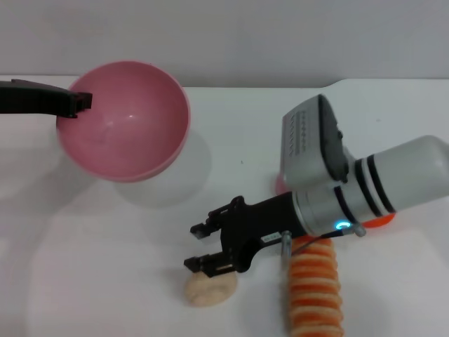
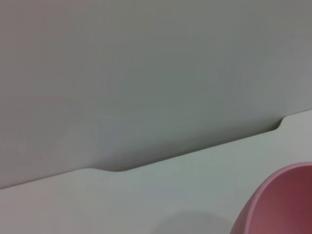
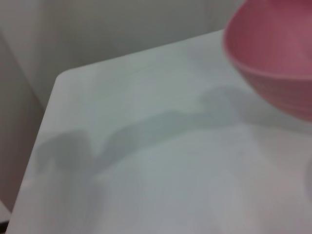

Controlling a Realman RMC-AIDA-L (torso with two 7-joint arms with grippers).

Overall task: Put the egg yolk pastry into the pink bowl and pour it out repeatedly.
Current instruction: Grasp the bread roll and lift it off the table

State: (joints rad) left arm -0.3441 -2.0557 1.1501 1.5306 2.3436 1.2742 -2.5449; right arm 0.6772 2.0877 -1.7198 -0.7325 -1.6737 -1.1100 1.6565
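The pink bowl [image 1: 126, 123] is held off the table and tilted, its empty inside facing me; its shadow falls on the table below. My left gripper [image 1: 76, 102] is shut on the bowl's left rim. A part of the bowl also shows in the left wrist view [image 2: 285, 204] and the right wrist view [image 3: 278, 53]. The egg yolk pastry [image 1: 209, 288] lies on the white table near the front edge. My right gripper [image 1: 199, 246] hangs open just over it, with the lower finger at the pastry's top and nothing between the fingers.
An orange-and-cream striped roll [image 1: 316, 289] lies right of the pastry under my right arm. An orange [image 1: 380, 220] and a small pink dome [image 1: 280, 184] peek out behind that arm. The table's back edge [image 2: 185, 155] meets a grey wall.
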